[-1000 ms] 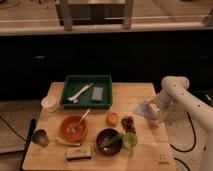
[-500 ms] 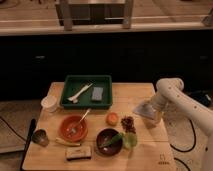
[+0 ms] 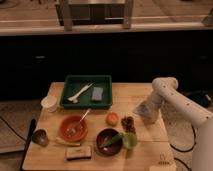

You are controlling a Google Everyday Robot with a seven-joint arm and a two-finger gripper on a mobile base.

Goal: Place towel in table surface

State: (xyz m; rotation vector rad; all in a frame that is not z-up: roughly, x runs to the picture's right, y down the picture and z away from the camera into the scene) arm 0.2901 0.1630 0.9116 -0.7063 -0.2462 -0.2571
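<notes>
The towel (image 3: 141, 109) is a small pale bunched cloth at the right side of the wooden table (image 3: 150, 145). My gripper (image 3: 147, 114) is at the end of the white arm (image 3: 167, 90), which reaches in from the right. It is closing on the towel, low, at or just above the table surface. The fingers are mostly hidden behind the cloth.
A green tray (image 3: 70, 82) at the back holds a white utensil and a grey sponge (image 3: 97, 93). A white cup (image 3: 49, 103), orange bowl (image 3: 74, 128), orange fruit (image 3: 112, 119), dark grapes (image 3: 128, 122), dark bowl (image 3: 109, 140), metal cup (image 3: 40, 137) and a bar (image 3: 79, 152) fill the left and middle.
The arm and gripper have shifted a little to the left and down over the towel. Nothing else on the table has moved.
</notes>
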